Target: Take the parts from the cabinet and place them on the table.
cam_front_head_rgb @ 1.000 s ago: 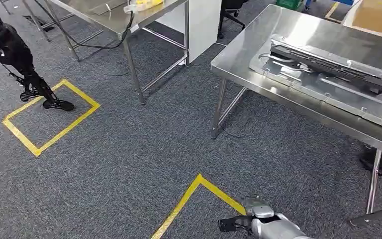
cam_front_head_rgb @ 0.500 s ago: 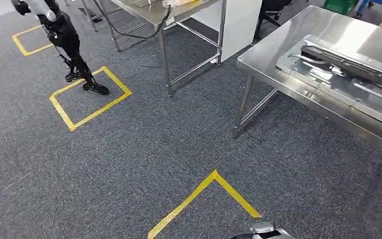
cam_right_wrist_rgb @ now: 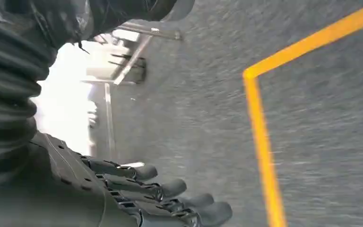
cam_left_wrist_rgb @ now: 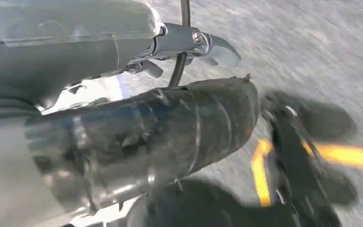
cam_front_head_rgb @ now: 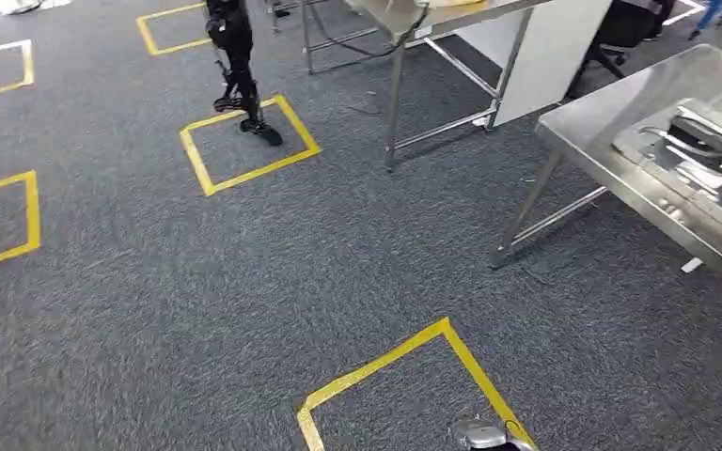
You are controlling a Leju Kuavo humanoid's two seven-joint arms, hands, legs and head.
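A steel table stands at the right edge of the head view, with flat metal parts lying on it. A silver bit of my right arm pokes in at the bottom edge, over the carpet. In the right wrist view my right hand hangs above the floor with its dark fingers stretched out side by side, holding nothing. The left wrist view is blurred. It shows the grey cover of my left hand, but how its fingers lie cannot be made out.
Grey carpet carries yellow tape squares, one corner just ahead of me. Another robot's dark legs stand in a far square. A second steel table, a white panel and a black chair stand at the back.
The camera has swung left: the whole scene slid right, and the table with the parts now sits at the right edge. My right hand has sunk almost out at the bottom edge.
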